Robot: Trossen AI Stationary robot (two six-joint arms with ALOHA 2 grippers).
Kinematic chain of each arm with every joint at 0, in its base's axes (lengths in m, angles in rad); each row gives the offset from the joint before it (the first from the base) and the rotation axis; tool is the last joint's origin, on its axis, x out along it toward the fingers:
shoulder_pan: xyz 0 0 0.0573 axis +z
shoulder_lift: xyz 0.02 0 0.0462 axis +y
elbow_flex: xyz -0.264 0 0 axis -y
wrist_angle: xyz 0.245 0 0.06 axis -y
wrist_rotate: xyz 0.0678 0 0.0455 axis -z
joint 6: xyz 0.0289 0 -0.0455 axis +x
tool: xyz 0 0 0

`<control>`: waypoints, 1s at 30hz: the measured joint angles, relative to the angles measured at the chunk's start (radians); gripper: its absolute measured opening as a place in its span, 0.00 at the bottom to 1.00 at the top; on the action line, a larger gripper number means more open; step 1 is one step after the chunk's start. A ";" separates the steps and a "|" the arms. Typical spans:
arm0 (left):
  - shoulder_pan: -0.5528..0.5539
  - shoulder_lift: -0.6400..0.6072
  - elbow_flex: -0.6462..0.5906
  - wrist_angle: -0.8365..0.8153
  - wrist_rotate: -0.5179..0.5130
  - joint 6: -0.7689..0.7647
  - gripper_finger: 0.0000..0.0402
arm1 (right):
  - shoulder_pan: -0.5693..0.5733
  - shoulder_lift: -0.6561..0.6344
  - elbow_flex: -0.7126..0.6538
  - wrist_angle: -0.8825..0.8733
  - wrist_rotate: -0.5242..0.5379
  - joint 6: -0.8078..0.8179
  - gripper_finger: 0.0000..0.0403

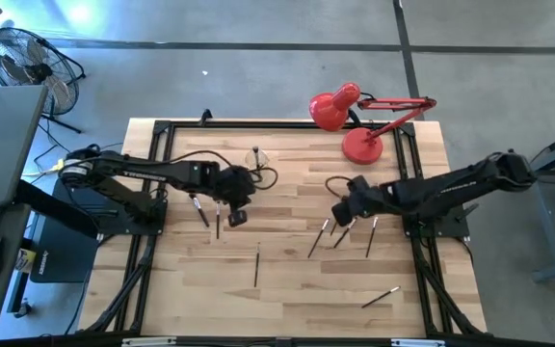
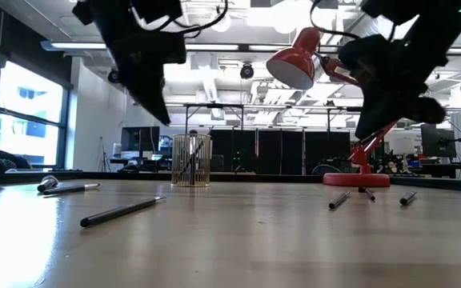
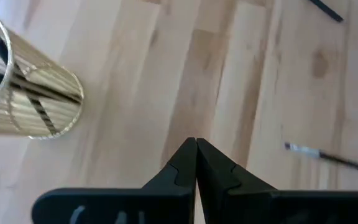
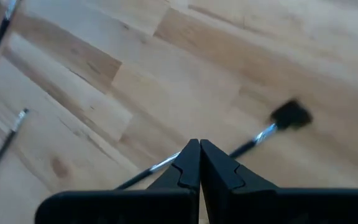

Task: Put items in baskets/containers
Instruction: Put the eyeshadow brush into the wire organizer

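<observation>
A small clear ribbed cup [image 1: 256, 157] stands upright at the far middle of the table, with dark sticks in it [image 3: 39, 102]. Several more thin dark sticks lie flat on the wood: two by my left gripper [image 1: 200, 207], one toward the near edge [image 1: 256, 265], four by my right gripper [image 1: 343, 234], one near right [image 1: 381, 297]. My left gripper [image 3: 196, 144] hovers shut and empty on the near side of the cup [image 2: 191, 160]. My right gripper [image 4: 196, 144] hovers shut above a brush-tipped stick [image 4: 263, 132], which lies crosswise on the table beneath its fingertips.
A red desk lamp [image 1: 335, 106] stands at the far right, its round base [image 1: 362, 145] on the table. Bare wood lies in the middle and along the near edge. A fan [image 1: 27, 58] stands on the floor beyond the table's left side.
</observation>
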 joint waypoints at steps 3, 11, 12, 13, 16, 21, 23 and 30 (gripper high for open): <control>0.046 -0.031 -0.077 0.053 0.046 0.036 0.00 | 0.064 0.045 0.050 -0.069 0.036 0.150 0.00; 0.150 -0.086 -0.174 0.074 0.203 0.152 0.00 | 0.112 0.289 0.307 -0.546 -0.078 0.510 0.00; 0.156 -0.086 -0.175 0.076 0.217 0.168 0.00 | 0.112 0.318 0.328 -0.598 -0.093 0.561 0.00; 0.161 -0.087 -0.174 0.078 0.228 0.184 0.00 | 0.107 0.346 0.346 -0.640 -0.104 0.606 0.00; 0.166 -0.087 -0.175 0.077 0.250 0.225 0.00 | 0.079 0.399 0.356 -0.677 -0.162 0.691 0.01; 0.164 -0.087 -0.175 0.077 0.264 0.276 0.00 | 0.025 0.426 0.327 -0.614 -0.194 0.724 0.06; 0.164 -0.087 -0.175 0.077 0.269 0.280 0.00 | 0.007 0.426 0.318 -0.586 -0.184 0.726 0.10; 0.164 -0.087 -0.175 0.075 0.280 0.286 0.00 | -0.046 0.426 0.268 -0.506 -0.171 0.730 0.23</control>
